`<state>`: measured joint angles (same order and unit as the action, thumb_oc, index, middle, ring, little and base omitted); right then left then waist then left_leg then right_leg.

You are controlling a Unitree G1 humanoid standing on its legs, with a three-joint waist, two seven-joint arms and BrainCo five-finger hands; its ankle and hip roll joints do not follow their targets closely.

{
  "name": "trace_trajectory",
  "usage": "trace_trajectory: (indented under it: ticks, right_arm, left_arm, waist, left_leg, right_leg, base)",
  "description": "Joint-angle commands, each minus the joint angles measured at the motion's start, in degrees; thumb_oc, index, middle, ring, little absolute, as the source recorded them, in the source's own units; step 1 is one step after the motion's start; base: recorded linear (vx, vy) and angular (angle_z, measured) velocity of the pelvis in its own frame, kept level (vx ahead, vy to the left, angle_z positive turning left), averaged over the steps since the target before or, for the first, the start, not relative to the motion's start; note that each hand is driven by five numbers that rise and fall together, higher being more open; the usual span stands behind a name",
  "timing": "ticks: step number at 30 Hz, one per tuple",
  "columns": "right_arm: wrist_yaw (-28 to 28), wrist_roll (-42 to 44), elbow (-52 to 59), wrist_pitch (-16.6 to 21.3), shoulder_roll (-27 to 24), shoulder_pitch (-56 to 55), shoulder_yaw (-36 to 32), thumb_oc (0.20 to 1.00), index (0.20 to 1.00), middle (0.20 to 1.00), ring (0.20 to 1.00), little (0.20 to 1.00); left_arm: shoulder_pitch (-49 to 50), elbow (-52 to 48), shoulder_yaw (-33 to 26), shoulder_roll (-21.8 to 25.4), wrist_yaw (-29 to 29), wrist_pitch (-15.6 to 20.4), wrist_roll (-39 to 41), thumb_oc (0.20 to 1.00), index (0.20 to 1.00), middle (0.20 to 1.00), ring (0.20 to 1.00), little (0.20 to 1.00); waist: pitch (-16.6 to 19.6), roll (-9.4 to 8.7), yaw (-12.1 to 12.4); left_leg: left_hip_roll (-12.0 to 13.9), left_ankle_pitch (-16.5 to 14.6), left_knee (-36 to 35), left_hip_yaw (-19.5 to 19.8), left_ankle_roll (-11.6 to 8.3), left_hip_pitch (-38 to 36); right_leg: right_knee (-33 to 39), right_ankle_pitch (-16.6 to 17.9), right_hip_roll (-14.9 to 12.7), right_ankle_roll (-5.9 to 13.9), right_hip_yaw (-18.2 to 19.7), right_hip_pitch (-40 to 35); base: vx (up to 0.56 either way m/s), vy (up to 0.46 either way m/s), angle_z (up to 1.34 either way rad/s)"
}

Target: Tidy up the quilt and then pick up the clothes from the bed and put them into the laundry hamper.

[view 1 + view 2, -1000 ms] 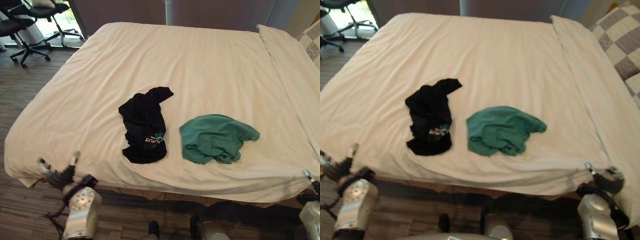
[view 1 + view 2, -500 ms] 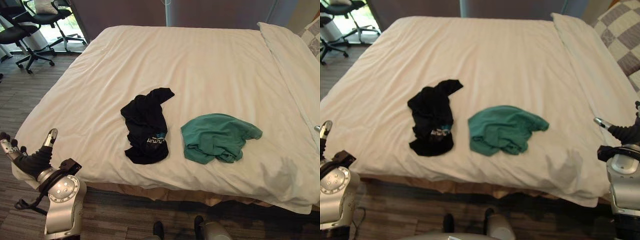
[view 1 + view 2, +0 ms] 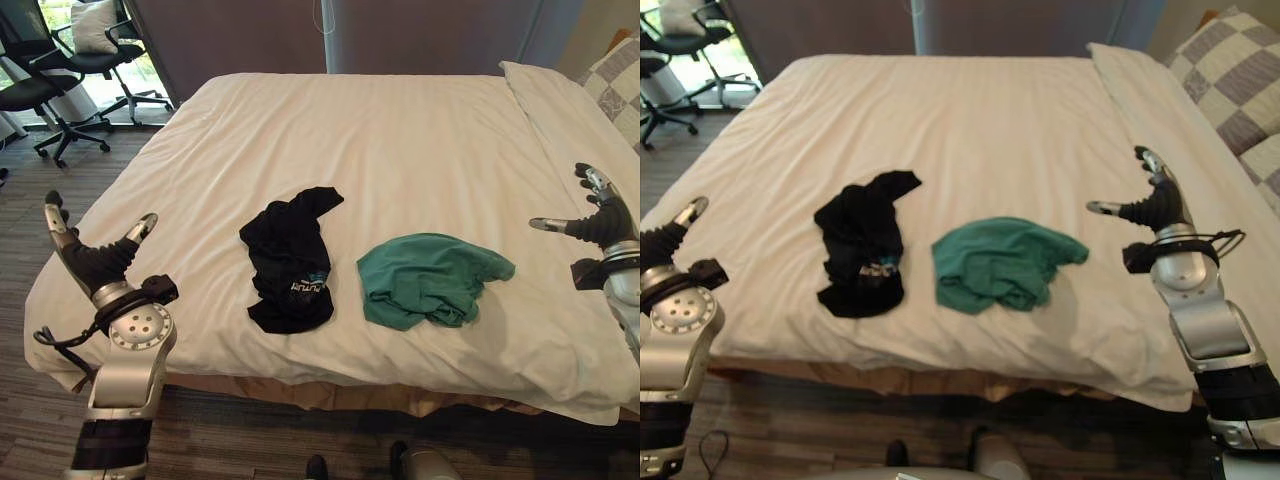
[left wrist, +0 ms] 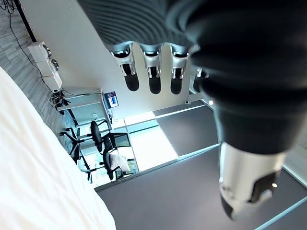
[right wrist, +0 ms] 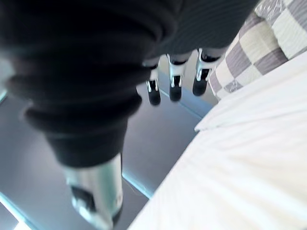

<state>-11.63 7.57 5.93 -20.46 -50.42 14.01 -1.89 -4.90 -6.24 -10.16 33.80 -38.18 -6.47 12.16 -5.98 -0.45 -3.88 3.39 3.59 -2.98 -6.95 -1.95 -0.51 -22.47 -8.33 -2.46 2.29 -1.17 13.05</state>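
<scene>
A white quilt point(image 3: 400, 150) lies spread flat over the bed. On it near the front edge lie a crumpled black garment point(image 3: 290, 255) and, to its right, a crumpled green garment point(image 3: 430, 278). My left hand point(image 3: 95, 262) is raised above the bed's front left corner, fingers straight, holding nothing. My right hand point(image 3: 1152, 204) is raised over the quilt's right side, to the right of the green garment, also with straight fingers and empty. The left hand point(image 4: 153, 67) and the right hand point(image 5: 175, 79) show relaxed fingers with nothing between them in the wrist views.
Checked pillows point(image 3: 1230, 95) lie at the bed's far right. Black office chairs point(image 3: 60, 75) stand on the wood floor at the far left by a window. A dark wall runs behind the bed.
Both hands have risen from the bed's front edge to above its corners. The quilt still lies flat. The camera has tilted up a little.
</scene>
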Motion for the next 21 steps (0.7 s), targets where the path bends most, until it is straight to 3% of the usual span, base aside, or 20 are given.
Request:
trace_trajectory:
  ticks: [1, 7, 8, 9, 10, 11, 21]
  right_arm:
    - [-0.88, 0.06, -0.34, 0.99, -0.37, 2.06, -2.25, 1.000, 1.000, 1.000, 1.000, 1.000]
    - [-0.64, 0.18, -0.61, 0.42, -0.45, 3.06, -0.95, 1.000, 1.000, 1.000, 1.000, 1.000]
    - [0.67, 0.37, -8.05, -0.03, 0.93, 13.18, 10.12, 1.000, 1.000, 1.000, 1.000, 1.000]
    - [-0.14, 3.38, -18.77, 1.64, 3.27, 30.91, 22.92, 1.000, 1.000, 1.000, 1.000, 1.000]
    - [-0.90, 4.34, -22.61, 2.60, 4.56, 36.50, 26.58, 1.000, 1.000, 1.000, 1.000, 1.000]
    - [-2.83, 5.37, -35.37, 5.70, 11.44, 50.05, 37.13, 1.000, 1.000, 1.000, 1.000, 1.000]
    - [-6.31, 5.87, -42.74, 5.42, 17.00, 54.98, 40.22, 1.000, 1.000, 1.000, 1.000, 1.000]
  left_arm:
    - [0.12, -1.77, -3.70, 3.62, -0.29, 1.46, -3.42, 1.000, 1.000, 1.000, 1.000, 1.000]
    - [-0.64, -0.92, -2.84, 4.03, -0.04, 0.94, -4.18, 1.000, 1.000, 1.000, 1.000, 1.000]
    - [-7.45, 9.42, 3.96, 6.94, 3.60, 0.83, -6.87, 1.000, 1.000, 1.000, 1.000, 1.000]
    - [-22.29, 24.78, 13.15, 11.22, 4.12, 3.33, -5.81, 1.000, 1.000, 1.000, 1.000, 1.000]
    - [-27.76, 29.62, 16.58, 11.46, 3.72, 4.02, -5.13, 1.000, 1.000, 1.000, 1.000, 1.000]
    - [-41.61, 43.67, 27.06, 7.38, 3.39, 4.59, -6.52, 1.000, 1.000, 1.000, 1.000, 1.000]
    - [-46.83, 46.74, 31.16, 3.34, 2.78, 5.29, -7.43, 1.000, 1.000, 1.000, 1.000, 1.000]
  waist:
    - [-0.85, -4.43, -0.21]
    - [-0.71, -4.45, -0.07]
    - [-1.04, -4.26, 0.81]
    - [-5.77, -3.64, 1.08]
    - [-7.72, -3.39, 1.03]
    - [-13.39, -2.62, 1.99]
    - [-15.32, -2.12, 2.79]
  left_leg:
    - [-2.20, -5.61, -2.02, 1.22, 0.59, -3.04]
    - [-2.13, -5.56, -2.02, 1.20, 0.56, -3.05]
    - [-1.28, -5.14, -2.02, 0.88, 0.28, -2.75]
    - [-0.40, -4.45, -2.02, -0.22, -0.03, -0.03]
    - [-0.26, -3.88, -2.02, -0.45, -0.12, 1.35]
    - [-0.33, -2.52, -1.79, -0.27, 0.12, 4.85]
    - [-1.00, -2.35, -2.02, 0.28, 0.04, 5.36]
  right_leg:
    - [26.73, 11.29, -0.09, 5.11, 0.56, -15.11]
    - [26.78, 11.33, -0.16, 5.14, 0.50, -15.14]
    - [27.18, 11.78, -1.10, 5.65, -0.07, -14.96]
    - [26.93, 12.25, -1.89, 6.25, 0.03, -11.96]
    - [26.83, 12.70, -1.92, 6.28, 0.32, -10.59]
    - [25.90, 13.03, -2.19, 6.11, 0.00, -7.71]
    - [25.60, 12.97, -2.72, 6.04, -0.87, -7.62]
  base:
    - [0.00, 0.000, 0.00]
    - [0.04, 0.003, 0.00]
    - [0.08, 0.054, -0.02]
    - [-0.07, 0.069, -0.09]
    - [-0.51, 0.126, -0.45]
    - [-0.36, 0.097, -0.54]
    - [-0.04, 0.024, 0.05]
